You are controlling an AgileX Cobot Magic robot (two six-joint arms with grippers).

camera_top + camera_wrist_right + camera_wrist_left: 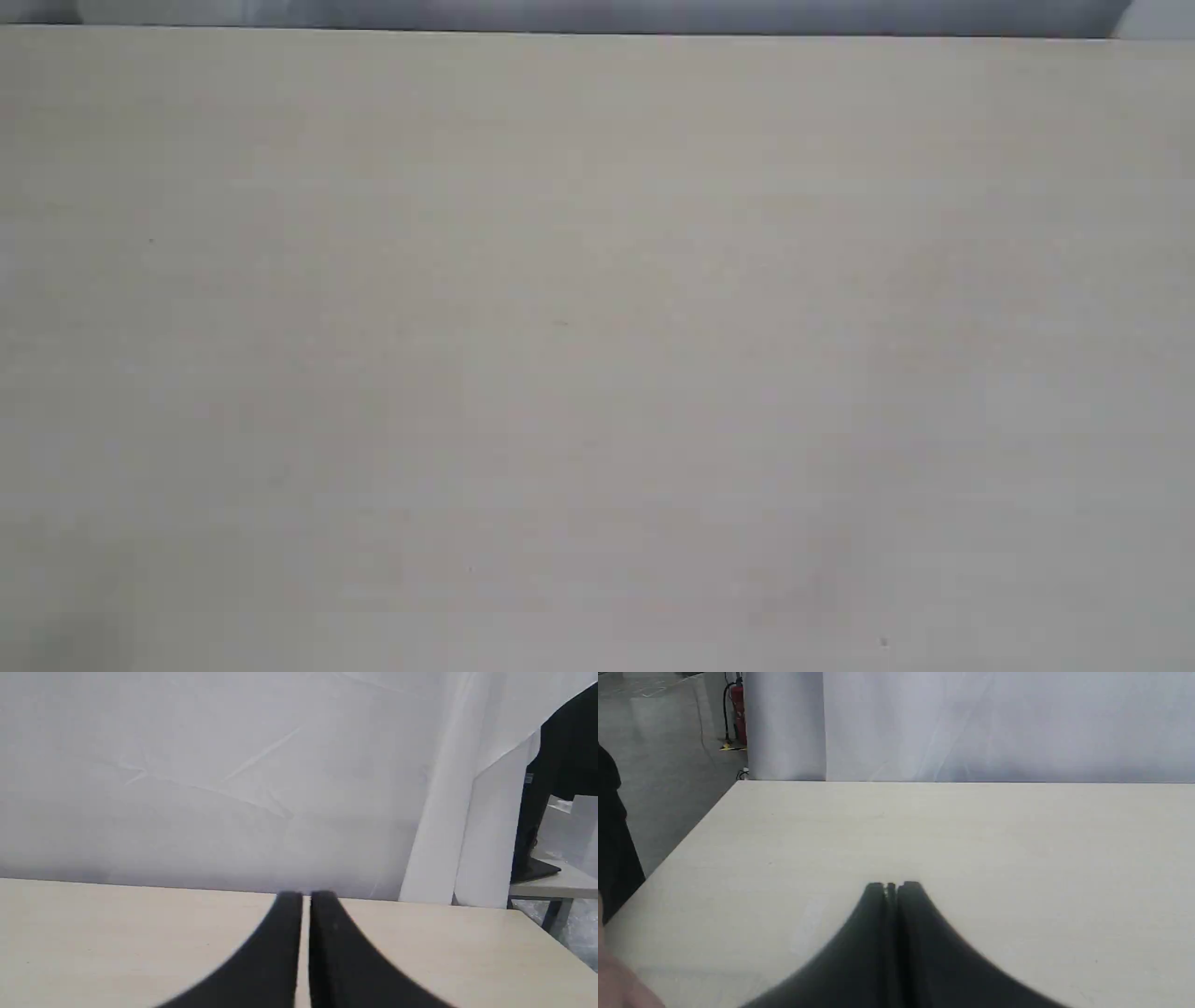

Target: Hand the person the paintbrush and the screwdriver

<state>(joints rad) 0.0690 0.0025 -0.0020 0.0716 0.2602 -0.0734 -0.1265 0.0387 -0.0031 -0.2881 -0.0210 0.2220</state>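
Neither the paintbrush nor the screwdriver shows in any view. The exterior view holds only the bare pale table point(597, 373), with no gripper in it. Over the table point(1017, 835), my left gripper point(892, 885) is shut with its black fingers pressed together and nothing between them. My right gripper point(306, 896) is also shut, only a thin slit between its fingers, and it holds nothing. A blurred skin-toned patch point(616, 989) sits at the corner of the left wrist view, beside a dark clothed shape point(612, 835); I cannot tell whether it is the person's hand.
White cloth backdrop point(187, 788) hangs behind the table's far edge. A red fire extinguisher point(739, 714) stands on the floor beyond the table's corner. A second table point(551, 884) with a dark stand point(532, 868) sits past the right side.
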